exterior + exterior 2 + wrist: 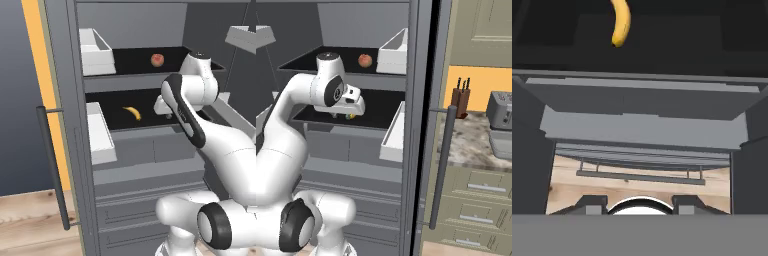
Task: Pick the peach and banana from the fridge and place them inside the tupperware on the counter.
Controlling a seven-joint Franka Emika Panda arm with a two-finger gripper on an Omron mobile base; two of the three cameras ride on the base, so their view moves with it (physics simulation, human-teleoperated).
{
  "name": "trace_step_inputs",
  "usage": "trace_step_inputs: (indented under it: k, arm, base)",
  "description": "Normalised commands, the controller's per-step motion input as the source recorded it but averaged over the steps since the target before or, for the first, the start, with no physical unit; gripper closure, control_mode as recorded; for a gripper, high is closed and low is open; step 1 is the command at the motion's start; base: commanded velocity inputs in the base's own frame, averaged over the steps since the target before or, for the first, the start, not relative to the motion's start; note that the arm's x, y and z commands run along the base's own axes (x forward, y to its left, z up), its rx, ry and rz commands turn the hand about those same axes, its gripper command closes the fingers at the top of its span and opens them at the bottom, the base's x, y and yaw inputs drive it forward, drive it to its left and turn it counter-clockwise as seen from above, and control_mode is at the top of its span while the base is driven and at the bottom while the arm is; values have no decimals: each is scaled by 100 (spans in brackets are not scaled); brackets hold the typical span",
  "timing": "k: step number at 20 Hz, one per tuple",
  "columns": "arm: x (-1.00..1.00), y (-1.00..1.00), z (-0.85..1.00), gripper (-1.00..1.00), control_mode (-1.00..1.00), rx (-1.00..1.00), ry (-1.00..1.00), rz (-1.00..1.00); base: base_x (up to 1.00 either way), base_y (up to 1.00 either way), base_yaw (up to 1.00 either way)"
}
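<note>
The fridge (pixel 135 150) stands open. The peach (pixel 157 60) (pixel 365 61) lies on its upper black shelf. On the shelf below lies the banana (pixel 132 113), which shows at the top of the hand view (pixel 621 25) and as a yellow sliver under the hand (pixel 350 116). My gripper (pixel 342 115) (pixel 639 204) hangs over the front edge of that lower shelf, pointing down, a short way in front of the banana. Its fingertips (pixel 592 202) stand apart with nothing between them. The tupperware (pixel 502 142) sits on the counter (pixel 468 142) at the far right.
White door bins (pixel 96 54) (pixel 393 137) hang on the open doors, each with a long dark bar handle (pixel 52 165) (pixel 442 165). A knife block (pixel 460 102) and a toaster (pixel 501 107) stand on the counter. Grey fridge drawers (pixel 642 120) and wooden floor (pixel 637 190) lie below the hand.
</note>
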Motion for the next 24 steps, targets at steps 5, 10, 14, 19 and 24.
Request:
trace_step_inputs:
  k: [5, 10, 14, 19, 24]
  arm:
    - [-22, -3, 4, -100, -100, 0, -19, 0]
    - [-29, 0, 29, -100, -100, -3, -56, 0]
    - [-3, 0, 34, -100, -100, -2, -35, -2]
    - [0, 0, 76, -100, -100, 0, -22, -1]
    - [0, 0, 81, -100, -100, 0, -12, -2]
  base:
    - [0, 0, 0]
    - [0, 0, 0]
    - [0, 0, 0]
    - [0, 0, 0]
    - [0, 0, 0]
